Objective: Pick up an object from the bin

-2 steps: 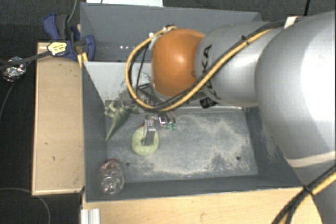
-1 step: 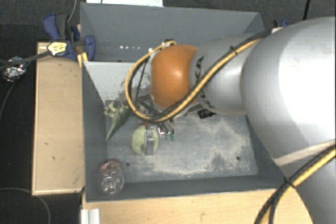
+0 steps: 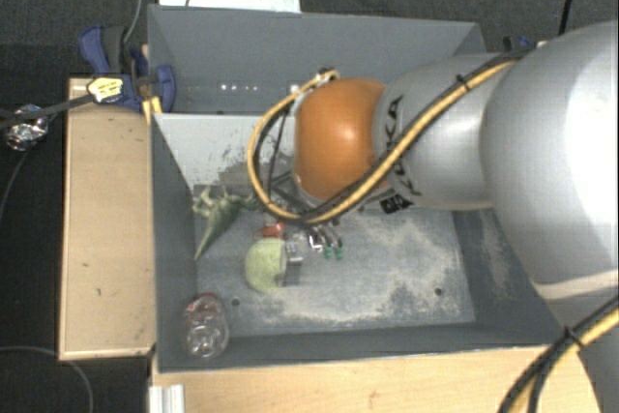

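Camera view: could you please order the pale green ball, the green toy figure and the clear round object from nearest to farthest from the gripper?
1. pale green ball, just left of the gripper
2. green toy figure, farther left, near the left wall
3. clear round object, in the bottom-left corner

The bin (image 3: 290,63) holds one pale green ball (image 3: 261,267), one green toy (image 3: 217,208), one clear cup (image 3: 205,326) and one small red piece (image 3: 272,230).

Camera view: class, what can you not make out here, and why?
Camera view:
Gripper: mostly hidden under the arm's orange cover.
Small red thing beside the pale green ball: too small to identify.
Bin's right side: covered by the arm.
Clear thing in the front-left corner: kind unclear.
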`<state>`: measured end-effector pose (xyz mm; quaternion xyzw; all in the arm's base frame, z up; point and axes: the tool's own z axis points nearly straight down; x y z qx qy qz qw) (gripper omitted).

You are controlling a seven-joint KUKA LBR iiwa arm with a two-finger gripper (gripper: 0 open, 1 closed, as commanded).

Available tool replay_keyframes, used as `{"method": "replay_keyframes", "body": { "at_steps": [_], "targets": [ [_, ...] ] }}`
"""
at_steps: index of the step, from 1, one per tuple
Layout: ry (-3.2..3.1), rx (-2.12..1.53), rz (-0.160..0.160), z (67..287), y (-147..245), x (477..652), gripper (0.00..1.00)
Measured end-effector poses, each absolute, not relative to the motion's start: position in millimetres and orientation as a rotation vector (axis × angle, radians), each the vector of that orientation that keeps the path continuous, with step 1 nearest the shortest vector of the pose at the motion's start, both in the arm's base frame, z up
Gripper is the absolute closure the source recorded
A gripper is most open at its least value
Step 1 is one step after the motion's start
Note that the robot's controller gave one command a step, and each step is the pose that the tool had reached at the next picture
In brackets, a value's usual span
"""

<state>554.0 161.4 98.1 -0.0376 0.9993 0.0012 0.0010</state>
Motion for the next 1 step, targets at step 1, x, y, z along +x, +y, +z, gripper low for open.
{"method": "replay_keyframes", "body": {
  "at_steps": [1],
  "targets": [
    [3.136,0.045,0.007,87.9,158.5,548.1,0.0]
  ]
}}
